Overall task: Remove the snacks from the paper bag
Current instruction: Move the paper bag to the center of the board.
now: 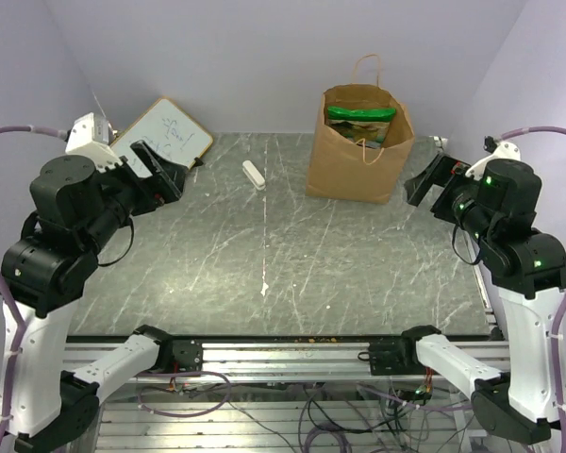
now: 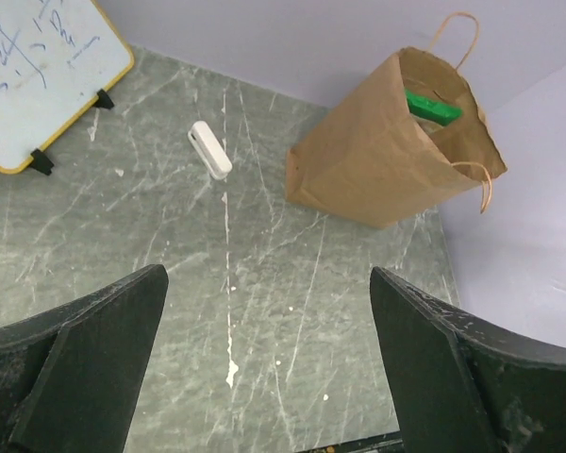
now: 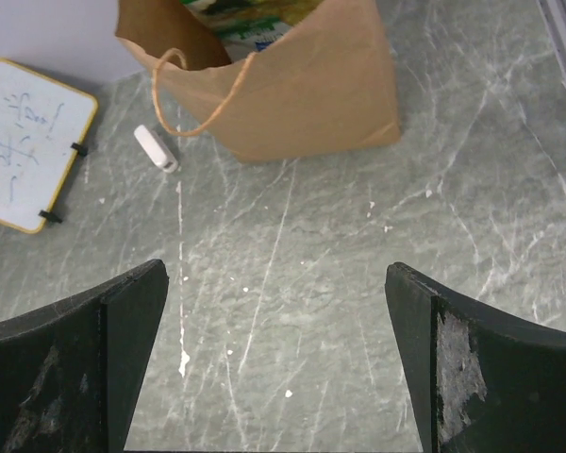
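One paper bag point(image 1: 354, 165) stands at the far right, with one green packet point(image 1: 359, 114) showing at its open top; others may hide inside. The left gripper point(image 2: 266, 311) and right gripper point(image 3: 275, 283) are both spread wide and empty. The nearer right one should dip straight in and pinch the packet's top edge.

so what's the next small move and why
Probably swing the right gripper above the paper bag: it stands upright and open, a green packet shows at its top, and that gripper is open, empty and nearer than the left gripper.
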Controlling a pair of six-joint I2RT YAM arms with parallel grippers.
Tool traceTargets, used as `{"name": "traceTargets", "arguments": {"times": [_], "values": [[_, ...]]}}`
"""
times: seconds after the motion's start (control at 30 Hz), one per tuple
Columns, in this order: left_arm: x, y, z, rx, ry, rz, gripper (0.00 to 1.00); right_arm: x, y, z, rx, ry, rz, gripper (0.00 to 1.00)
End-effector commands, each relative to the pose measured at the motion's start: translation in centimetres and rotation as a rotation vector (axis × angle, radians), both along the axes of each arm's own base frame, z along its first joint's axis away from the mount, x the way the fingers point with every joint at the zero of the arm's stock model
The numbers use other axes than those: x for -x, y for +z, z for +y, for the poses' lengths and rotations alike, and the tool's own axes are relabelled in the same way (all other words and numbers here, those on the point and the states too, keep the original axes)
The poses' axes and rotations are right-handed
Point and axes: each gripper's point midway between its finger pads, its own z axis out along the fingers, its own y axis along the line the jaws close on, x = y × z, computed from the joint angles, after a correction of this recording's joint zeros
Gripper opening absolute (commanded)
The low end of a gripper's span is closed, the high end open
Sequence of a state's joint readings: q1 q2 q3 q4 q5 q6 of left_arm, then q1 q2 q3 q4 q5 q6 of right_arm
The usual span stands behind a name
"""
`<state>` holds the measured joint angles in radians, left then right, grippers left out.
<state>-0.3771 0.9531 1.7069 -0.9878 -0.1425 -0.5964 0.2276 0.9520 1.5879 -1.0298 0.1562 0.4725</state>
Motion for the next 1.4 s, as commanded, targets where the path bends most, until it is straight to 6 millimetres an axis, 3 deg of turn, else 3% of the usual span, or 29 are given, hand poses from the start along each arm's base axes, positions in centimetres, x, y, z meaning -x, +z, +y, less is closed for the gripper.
{"name": "traceTargets", "arguments": {"times": [0.0,0.2,0.37,0.47,0.63,0.8,0.97,1.1,1.23,1.37], "values": [[-0.4,-0.7,-1.6,0.033,-0.057,0.028,0.99,-0.3,-1.4,-0.9,0.000,-0.051,0.052,1.00],[-0.9,-3.2,-4.1,0.074,-0.155,0.110,0.99,-2.0,-2.1,-1.3,0.050,-0.053,0.065,1.00],[-1.8,-4.8,-7.0,0.156,-0.257,0.150,0.99,-4.4,-2.1,-0.2,0.102,0.043,-0.001,1.00],[-2.7,-5.7,-8.3,0.158,-0.308,0.177,0.99,-6.1,-2.0,1.2,0.141,0.147,-0.062,1.00],[-5.1,-6.7,-8.6,0.094,-0.292,0.200,0.99,-8.4,-1.5,4.2,0.190,0.351,-0.185,1.00],[-7.9,-5.6,-8.6,0.030,-0.276,0.147,0.99,-9.7,-1.2,7.9,0.237,0.602,-0.313,0.99],[-10.1,-4.7,-8.9,0.008,-0.266,0.134,0.99,-12.3,-2.3,10.0,0.320,0.774,-0.360,0.87],[-10.4,-4.5,-8.7,0.024,-0.269,0.144,0.99,-14.3,-3.3,11.4,0.315,0.863,-0.365,0.81],[-9.0,-4.5,-8.2,0.038,-0.264,0.164,0.99,-15.4,-5.1,11.9,0.261,0.866,-0.322,0.67],[-6.2,-4.8,-8.5,0.090,-0.308,0.227,0.99,-14.6,-5.4,12.4,0.150,0.827,-0.258,0.42]]}}
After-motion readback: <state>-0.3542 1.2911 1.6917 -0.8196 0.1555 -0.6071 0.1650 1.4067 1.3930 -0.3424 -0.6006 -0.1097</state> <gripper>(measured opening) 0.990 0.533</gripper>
